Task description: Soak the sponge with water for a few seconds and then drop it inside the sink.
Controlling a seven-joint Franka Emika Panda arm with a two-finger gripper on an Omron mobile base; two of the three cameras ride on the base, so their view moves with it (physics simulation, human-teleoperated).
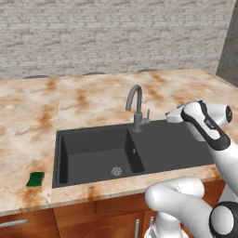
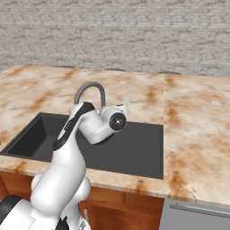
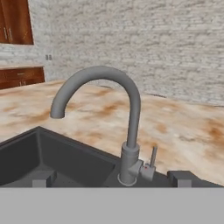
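The green sponge [image 1: 35,179] lies flat on the marble counter, left of the sink's front corner and far from my hand [image 1: 174,116]. The dark sink [image 1: 153,148] has its deep basin [image 1: 93,153] on the left and a drainboard on the right. The grey curved faucet [image 1: 135,108] stands at the back between them. My hand hovers above the drainboard, pointing at the faucet [image 3: 127,131]. In the hand view my gripper [image 3: 112,178] is open, its dark fingertips [image 3: 43,178] wide apart with nothing between them. Water is out of view; the spout [image 3: 57,114] looks dry.
A small lever [image 3: 153,156] sticks up beside the faucet base. A brick wall [image 1: 116,37] backs the counter [image 2: 197,134]. Wooden cabinet fronts [image 1: 69,223] run under the counter edge. The basin holds a round drain [image 1: 116,171].
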